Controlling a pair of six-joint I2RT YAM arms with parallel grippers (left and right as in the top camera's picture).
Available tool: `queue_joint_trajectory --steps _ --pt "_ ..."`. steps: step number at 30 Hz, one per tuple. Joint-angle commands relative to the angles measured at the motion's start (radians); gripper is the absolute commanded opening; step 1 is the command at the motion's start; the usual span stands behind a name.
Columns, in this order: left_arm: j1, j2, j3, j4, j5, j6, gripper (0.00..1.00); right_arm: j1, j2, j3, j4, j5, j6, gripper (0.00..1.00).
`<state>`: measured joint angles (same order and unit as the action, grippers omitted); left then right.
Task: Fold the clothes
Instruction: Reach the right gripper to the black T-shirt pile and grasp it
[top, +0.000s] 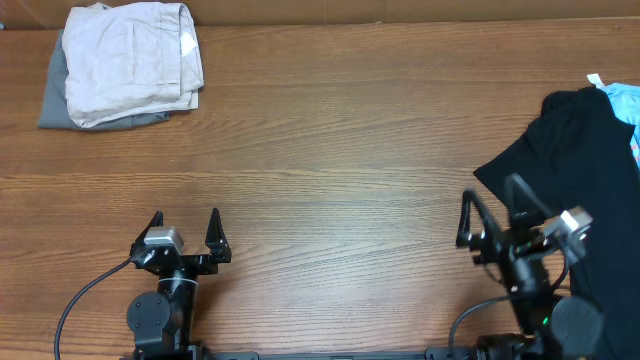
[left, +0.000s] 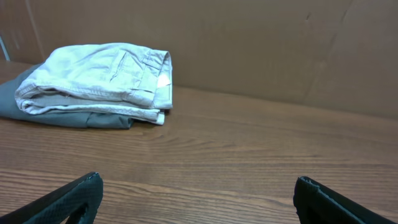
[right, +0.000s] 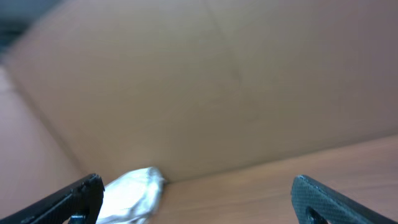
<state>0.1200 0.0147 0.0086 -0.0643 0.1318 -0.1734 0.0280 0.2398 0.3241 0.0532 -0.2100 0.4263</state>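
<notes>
A crumpled black T-shirt (top: 575, 165) lies at the right edge of the table, with a small white tag (top: 595, 80) at its top. My right gripper (top: 490, 215) is open and empty, just left of the shirt's lower edge. My left gripper (top: 186, 222) is open and empty at the near left. A folded cream garment (top: 130, 60) sits on a folded grey one (top: 52, 95) at the far left corner. The left wrist view shows that stack (left: 102, 78) beyond the open fingers (left: 198, 198). The right wrist view is blurred, with the cream garment (right: 130, 193) between its open fingers (right: 198, 198).
A light blue item (top: 625, 105) peeks out at the right edge beside the black shirt. A brown cardboard wall (left: 249, 43) stands along the table's far side. The wooden table (top: 330, 170) lies between the two arms and the folded stack.
</notes>
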Motion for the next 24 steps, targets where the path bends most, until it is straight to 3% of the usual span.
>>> queue_joint_trajectory --steps 1,9,13,18,24 --pt "0.005 -0.01 -0.004 -0.003 -0.012 0.019 1.0 0.004 0.183 0.18 -0.12 0.174 -0.219 1.0" --pt "0.005 -0.01 -0.004 -0.003 -0.012 0.02 1.0 0.004 0.749 0.558 -0.456 0.458 -0.344 1.0" --pt "0.005 -0.01 -0.004 -0.003 -0.012 0.02 1.0 -0.003 1.076 0.762 -0.656 0.486 -0.378 1.0" --pt "0.005 -0.01 -0.004 -0.003 -0.012 0.019 1.0 -0.005 1.317 0.887 -0.701 0.49 -0.401 1.0" --pt "0.005 -0.01 -0.004 -0.003 -0.012 0.019 1.0 -0.051 1.5 0.909 -0.719 0.503 -0.431 0.99"
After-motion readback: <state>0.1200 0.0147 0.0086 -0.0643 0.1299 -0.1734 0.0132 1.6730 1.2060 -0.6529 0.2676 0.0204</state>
